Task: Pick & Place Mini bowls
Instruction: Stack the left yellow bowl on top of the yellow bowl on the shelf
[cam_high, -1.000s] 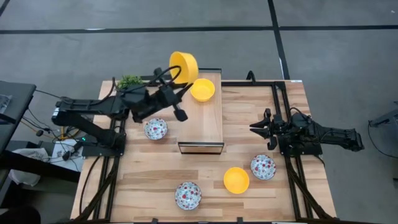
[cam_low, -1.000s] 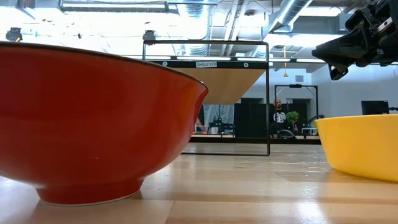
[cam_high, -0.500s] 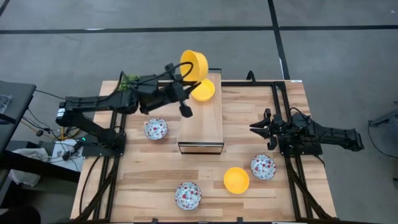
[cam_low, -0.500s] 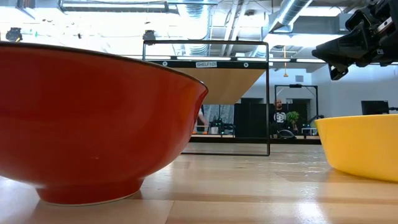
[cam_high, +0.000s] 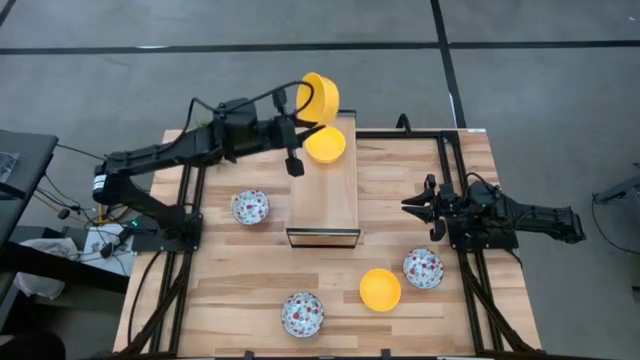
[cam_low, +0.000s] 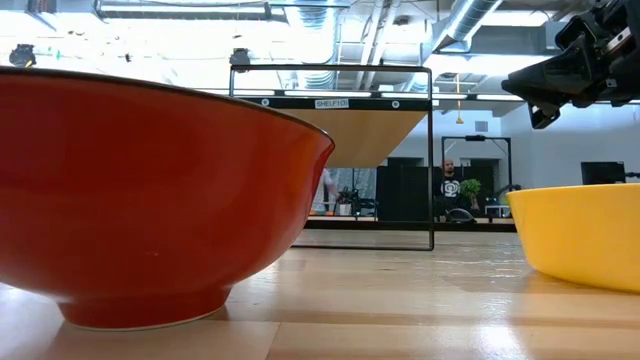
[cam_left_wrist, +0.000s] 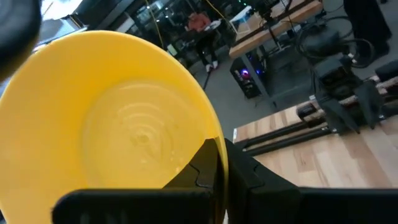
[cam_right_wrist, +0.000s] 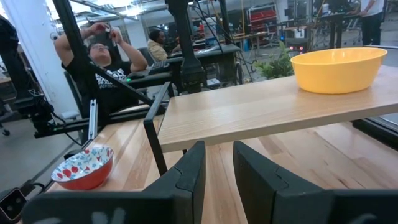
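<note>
The left gripper (cam_high: 300, 105) is clamped tight on the rim of 1 tipped yellow bowl (cam_high: 320, 97) in the air over the back end of the shelf (cam_high: 322, 195), just above another yellow bowl (cam_high: 325, 146), so it could slip, fall and bump that one.

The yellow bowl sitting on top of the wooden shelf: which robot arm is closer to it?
Left. The left gripper, holding another yellow bowl, hovers just beside the shelf bowl. The right gripper waits far off at the table's right edge.
</note>
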